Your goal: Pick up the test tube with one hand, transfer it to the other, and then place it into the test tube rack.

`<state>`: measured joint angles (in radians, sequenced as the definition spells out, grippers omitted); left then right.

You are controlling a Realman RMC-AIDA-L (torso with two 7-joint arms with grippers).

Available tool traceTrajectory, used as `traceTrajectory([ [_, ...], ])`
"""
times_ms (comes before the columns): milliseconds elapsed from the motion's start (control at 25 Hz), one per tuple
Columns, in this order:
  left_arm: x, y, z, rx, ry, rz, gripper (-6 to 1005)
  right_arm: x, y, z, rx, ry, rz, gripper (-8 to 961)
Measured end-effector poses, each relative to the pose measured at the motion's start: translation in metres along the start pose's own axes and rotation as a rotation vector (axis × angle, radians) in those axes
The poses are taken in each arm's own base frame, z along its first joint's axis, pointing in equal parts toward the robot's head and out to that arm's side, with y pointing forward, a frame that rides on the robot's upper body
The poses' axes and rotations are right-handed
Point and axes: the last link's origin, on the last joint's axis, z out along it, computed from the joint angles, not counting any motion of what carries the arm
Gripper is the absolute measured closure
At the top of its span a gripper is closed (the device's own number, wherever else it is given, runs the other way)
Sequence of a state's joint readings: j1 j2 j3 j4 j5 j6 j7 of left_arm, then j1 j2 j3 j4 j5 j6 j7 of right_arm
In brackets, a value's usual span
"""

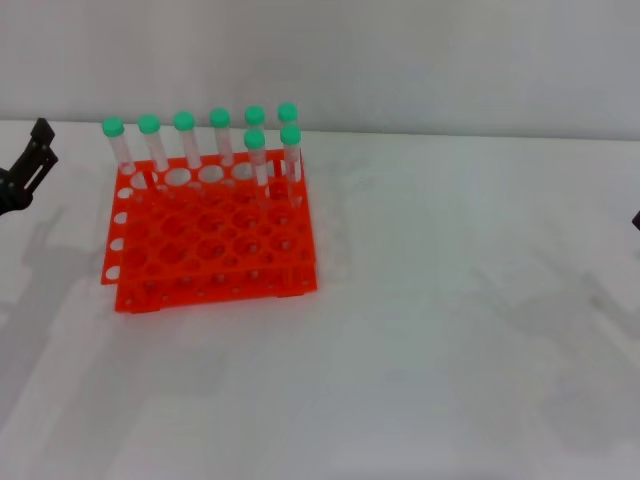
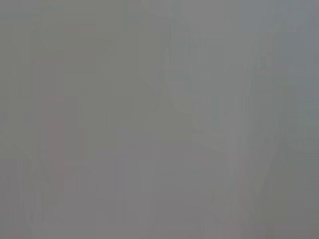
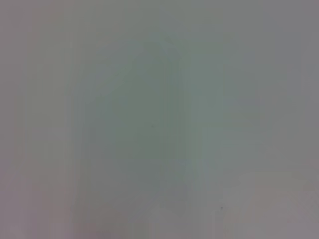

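You see eight test tubes (image 1: 291, 152) standing upright in the test tube rack (image 1: 210, 245), green caps up, along its far rows on the white table (image 1: 450, 320). Your left gripper (image 1: 28, 172) sits at the left edge, holding nothing; I cannot tell its opening. The right gripper barely shows.

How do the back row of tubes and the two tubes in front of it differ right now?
The back row holds six tubes spanning the test tube rack; the front pair has two, only at its right end. Back-row caps sit higher in the head view. All stand upright with green caps.
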<state>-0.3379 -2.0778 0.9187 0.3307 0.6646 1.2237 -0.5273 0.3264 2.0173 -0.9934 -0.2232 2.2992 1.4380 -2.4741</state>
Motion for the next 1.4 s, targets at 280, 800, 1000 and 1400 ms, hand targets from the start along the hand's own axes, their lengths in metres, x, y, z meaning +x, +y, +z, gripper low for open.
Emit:
traceTrajectory([
  [280,0.001,0.001,0.0,0.003,0.012,0.022,136,0.008,0.001,0.001,0.048,0.007,-0.008,96],
  [800,0.001,0.001,0.001,-0.003,0.01,-0.085,136,0.008,0.004,0.006,0.042,-0.004,0.001,96],
  [1000,-0.001,0.003,0.0,-0.017,0.001,-0.123,136,0.004,0.005,0.005,0.029,-0.026,-0.002,96],
  [1400,-0.002,0.009,0.004,-0.059,-0.016,-0.107,136,0.003,0.008,0.001,0.021,-0.042,0.003,96],
])
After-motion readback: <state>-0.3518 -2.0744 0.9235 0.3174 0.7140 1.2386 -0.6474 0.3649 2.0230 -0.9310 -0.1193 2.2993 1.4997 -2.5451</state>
